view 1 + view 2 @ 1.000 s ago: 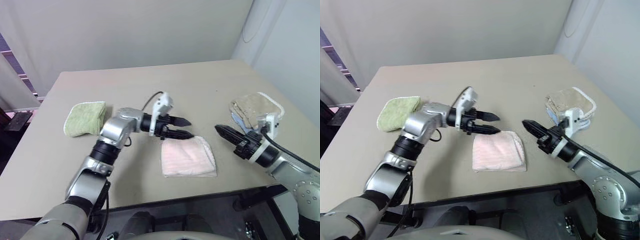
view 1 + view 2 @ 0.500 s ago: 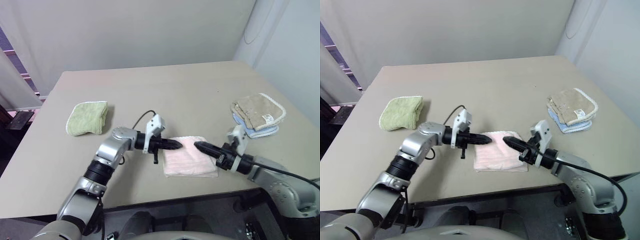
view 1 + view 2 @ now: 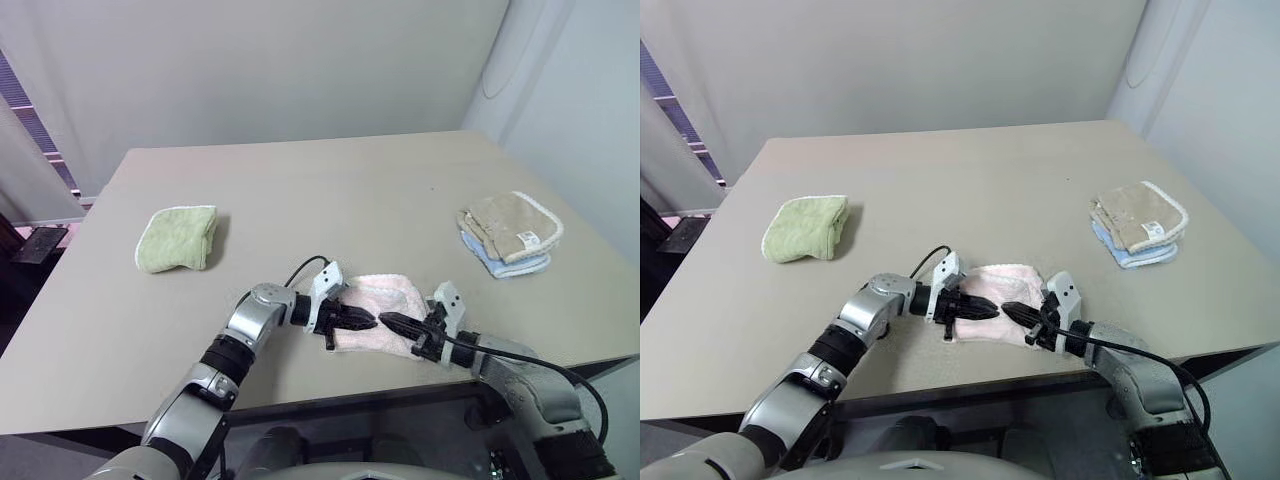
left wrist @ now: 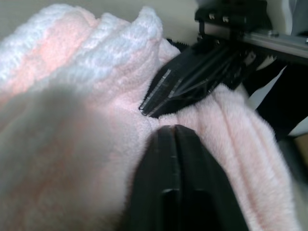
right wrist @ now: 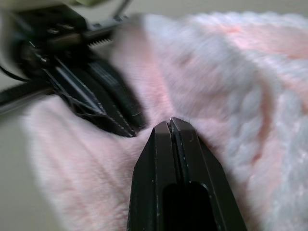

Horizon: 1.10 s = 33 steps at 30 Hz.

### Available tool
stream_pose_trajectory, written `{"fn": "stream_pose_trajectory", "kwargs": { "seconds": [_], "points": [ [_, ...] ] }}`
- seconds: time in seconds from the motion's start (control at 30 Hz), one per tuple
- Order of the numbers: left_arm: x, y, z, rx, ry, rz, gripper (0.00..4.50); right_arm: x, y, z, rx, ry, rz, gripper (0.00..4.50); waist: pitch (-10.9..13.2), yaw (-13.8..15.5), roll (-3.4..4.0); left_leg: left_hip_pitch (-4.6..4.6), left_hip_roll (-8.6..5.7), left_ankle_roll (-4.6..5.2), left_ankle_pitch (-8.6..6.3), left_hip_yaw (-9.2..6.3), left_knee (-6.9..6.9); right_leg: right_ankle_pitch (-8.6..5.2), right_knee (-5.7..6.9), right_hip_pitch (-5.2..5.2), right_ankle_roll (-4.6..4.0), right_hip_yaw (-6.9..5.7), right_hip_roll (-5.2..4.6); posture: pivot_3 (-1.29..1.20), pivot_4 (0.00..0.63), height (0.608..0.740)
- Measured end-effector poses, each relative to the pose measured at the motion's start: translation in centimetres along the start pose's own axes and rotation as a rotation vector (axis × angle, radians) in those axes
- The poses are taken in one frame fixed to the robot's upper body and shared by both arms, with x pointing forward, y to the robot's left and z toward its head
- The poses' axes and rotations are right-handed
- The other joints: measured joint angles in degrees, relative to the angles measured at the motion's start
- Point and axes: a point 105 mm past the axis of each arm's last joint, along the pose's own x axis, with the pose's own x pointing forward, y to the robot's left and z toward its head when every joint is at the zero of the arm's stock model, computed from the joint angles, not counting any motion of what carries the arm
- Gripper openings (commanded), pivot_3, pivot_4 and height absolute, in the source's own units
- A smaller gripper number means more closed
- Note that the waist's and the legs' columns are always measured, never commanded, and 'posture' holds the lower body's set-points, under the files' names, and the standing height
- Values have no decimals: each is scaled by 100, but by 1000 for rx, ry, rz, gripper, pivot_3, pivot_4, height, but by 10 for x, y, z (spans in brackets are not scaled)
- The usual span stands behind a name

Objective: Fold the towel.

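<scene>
The towel lies as a folded pink bundle near the front edge of the surface, between the two arms. Its white edging is bunched along the far side, likely because several layers are stacked there.

The left gripper comes in from the left, low and nearly level. In its wrist view the fingers look pressed together with their tips on the terry; no cloth can be seen between them, so a grasp cannot be confirmed.

The right gripper comes in from the right with its fingers closed together, tips on the pile and holding nothing visible. The two grippers meet almost tip to tip over the near part of the towel, probably pressing the fold flat or fishing for an edge.

A light-green folded cloth sits well apart at far left. A beige cloth rests on a pale blue cloth at far right. Both are clear of the work.
</scene>
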Motion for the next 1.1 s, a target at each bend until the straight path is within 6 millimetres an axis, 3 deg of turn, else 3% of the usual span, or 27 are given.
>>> {"fn": "stream_pose_trajectory", "kwargs": {
  "seconds": [0.13, 0.3, 0.43, 0.47, 0.57, 0.67, 0.83, 1.1],
  "points": [
    [-24, 1, 23, -47, -55, 1, 2730, -9, 10, 25, 34, -80, 44, 952, 3, -3, 4, -42, -4, 1, 2, 1, 0, 3, 27, -73, -3, -2, -1, 0, 0, 740],
    [-76, 14, 52, -62, -93, 107, 4496, -22, 19, 65, 11, -197, 72, 2765, 2, 22, 4, -66, -2, 16, 11, -1, -6, 16, 37, -112, -17, 0, 20, 0, 0, 740],
    [-104, 20, 41, -187, -39, 174, 4500, -25, 19, 74, 26, -201, 56, 4257, 3, 24, 3, -70, -5, 7, 5, 2, 3, 17, 35, -112, -22, 2, 17, 0, 0, 740],
    [-108, 20, 36, -224, -19, 185, 4500, -26, 17, 75, 39, -198, 45, 4456, 3, 28, 3, -70, -7, 2, 3, 2, 4, 17, 34, -112, -23, 2, 16, 0, 0, 740],
    [-113, 14, 14, -412, 81, 189, 4500, -28, 7, 76, 82, -188, -17, 4456, 3, 27, 4, -67, -9, 1, 2, 3, 7, 17, 30, -115, -23, 1, 11, 0, 0, 740],
    [-105, 7, 2, -560, 112, 157, 4500, -30, -1, 74, 130, -176, -57, 4456, 3, 27, 3, -70, -10, 1, 2, 3, 5, 17, 29, -117, -23, 1, -2, 0, 0, 740],
    [-88, 1, 4, -797, 109, 93, 4500, -32, -3, 72, 190, -158, -66, 4456, 1, 26, 4, -71, -10, 4, 4, 2, 2, 17, 32, -114, -21, 0, 3, 0, 0, 740],
    [-67, 3, 4, -944, 89, 82, 4500, -43, -12, 74, 186, -163, -120, 4456, -13, 52, 19, -24, -25, 5, -3, 1, 3, 8, 3, -52, -7, -8, -21, 0, 0, 740]
  ]
}}
